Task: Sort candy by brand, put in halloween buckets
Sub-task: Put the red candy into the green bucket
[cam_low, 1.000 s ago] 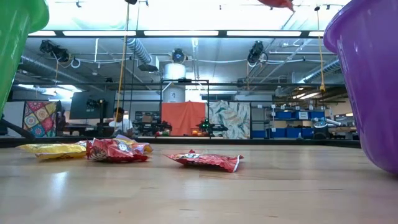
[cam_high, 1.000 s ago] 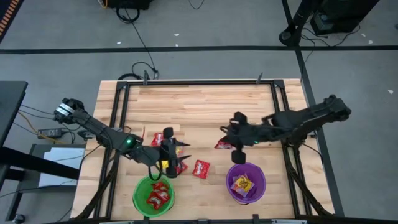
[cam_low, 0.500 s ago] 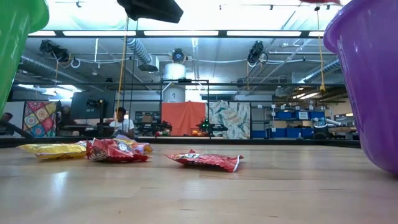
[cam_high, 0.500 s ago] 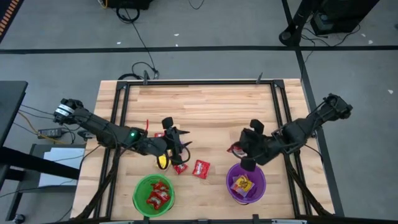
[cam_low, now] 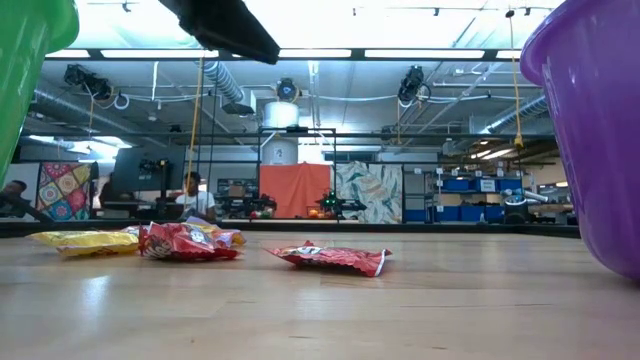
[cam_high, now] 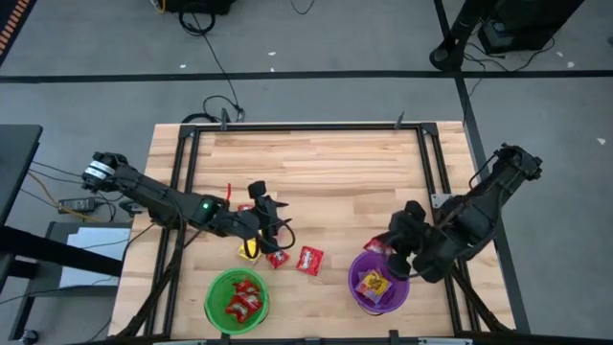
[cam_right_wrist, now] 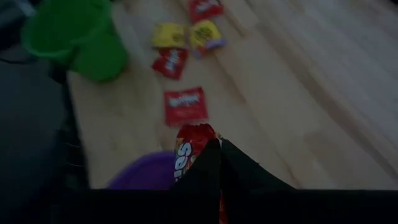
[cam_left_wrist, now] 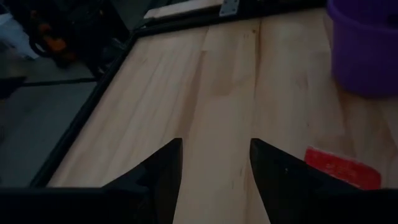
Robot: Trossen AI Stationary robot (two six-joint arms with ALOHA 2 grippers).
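Note:
My right gripper (cam_high: pixel 385 249) is shut on a red candy packet (cam_right_wrist: pixel 191 144) and hovers over the far rim of the purple bucket (cam_high: pixel 379 283), which holds yellow packets. My left gripper (cam_high: pixel 265 217) is open above the table, just beyond a cluster of loose candy: a yellow packet (cam_high: pixel 249 250) and two red packets (cam_high: pixel 278 258) (cam_high: pixel 309 259) lying flat on the wood. In the left wrist view its fingers (cam_left_wrist: pixel 160 171) stand apart over bare wood. The green bucket (cam_high: pixel 237 300) holds red packets. My right gripper pinches the red packet between its two fingers at one end (cam_right_wrist: pixel 200 140). The packet is lifted clear and sticks out ahead of the fingertips above the purple bucket's rim (cam_right_wrist: pixel 140 174). The fingers slant down from the table's right side.
Both buckets stand at the table's near edge, green (cam_low: pixel 30 45) on the left and purple (cam_low: pixel 600 130) on the right. More packets (cam_high: pixel 243 207) lie by the left gripper. A black frame (cam_high: pixel 306 126) runs round the table. People show in the room behind.
My right gripper has carried the red packet from the table's middle toward the near edge and a little right, ending over the purple bucket's far rim. My left gripper has drawn back a little toward the far edge and hovers over the loose candy.

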